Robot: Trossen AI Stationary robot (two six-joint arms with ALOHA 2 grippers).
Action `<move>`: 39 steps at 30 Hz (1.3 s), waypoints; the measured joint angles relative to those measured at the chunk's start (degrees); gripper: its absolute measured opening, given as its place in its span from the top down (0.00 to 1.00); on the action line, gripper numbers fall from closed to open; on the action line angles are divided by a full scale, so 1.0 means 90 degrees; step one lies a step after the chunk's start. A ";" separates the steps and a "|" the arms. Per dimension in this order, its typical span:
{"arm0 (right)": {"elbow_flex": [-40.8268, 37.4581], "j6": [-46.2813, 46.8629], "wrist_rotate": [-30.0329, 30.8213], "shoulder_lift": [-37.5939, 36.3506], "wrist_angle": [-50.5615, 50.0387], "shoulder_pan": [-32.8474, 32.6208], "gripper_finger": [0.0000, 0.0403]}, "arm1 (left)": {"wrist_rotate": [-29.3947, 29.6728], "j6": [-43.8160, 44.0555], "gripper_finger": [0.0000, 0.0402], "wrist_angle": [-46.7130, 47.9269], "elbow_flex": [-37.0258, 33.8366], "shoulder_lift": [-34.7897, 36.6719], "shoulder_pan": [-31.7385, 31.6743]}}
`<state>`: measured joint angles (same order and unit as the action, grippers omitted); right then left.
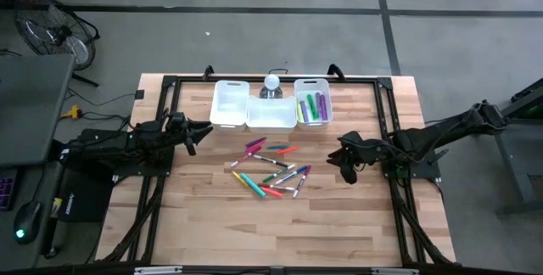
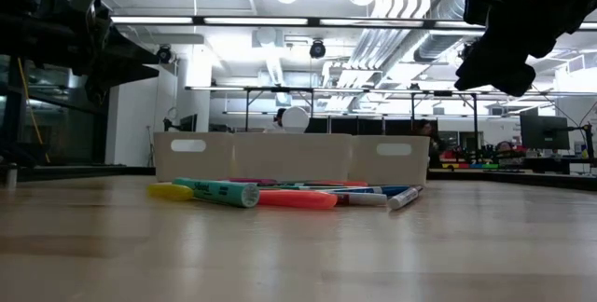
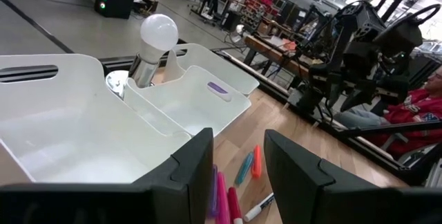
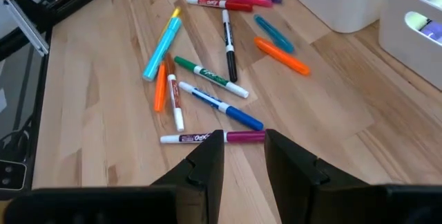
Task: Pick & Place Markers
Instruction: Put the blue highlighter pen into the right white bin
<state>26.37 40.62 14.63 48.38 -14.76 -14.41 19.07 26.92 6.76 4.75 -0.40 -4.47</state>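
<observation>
Markers: found scattered mid-table in a loose, partly overlapping pile; several already lodged in the right-hand bin.
Left gripper: held above the table beside the left bin; fingers parted, nothing between them.
Right gripper: poised over bare table to the right of the pile, fingers parted and empty.
Risk: two touching markers may be pinched together, or neighbours rolled aside, because the sticks lie crossed.
Right wrist view: each marker's lie is resolved singly.
Low view: only a merged row in front of the bins is shown.
</observation>
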 joint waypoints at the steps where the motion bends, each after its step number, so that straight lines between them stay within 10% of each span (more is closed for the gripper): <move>1: 0.0000 -0.0002 0.0000 0.0000 0.0000 0.0000 0.77 | 0.0001 0.0000 0.68 -0.0001 0.0000 -0.0001 -0.0002; 21: 0.0000 0.0057 0.0176 0.0002 -0.0002 0.0000 0.77 | -0.1680 0.0038 0.68 -0.0548 0.0002 -0.0467 0.0000; 39: 0.0000 -0.0231 0.0168 0.0002 -0.0017 0.0000 0.77 | -0.3082 -0.1593 0.68 0.0266 0.2133 -0.4353 0.0002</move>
<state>26.37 38.54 16.15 48.40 -14.92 -14.41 -8.67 12.58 9.16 23.95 -39.57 -4.45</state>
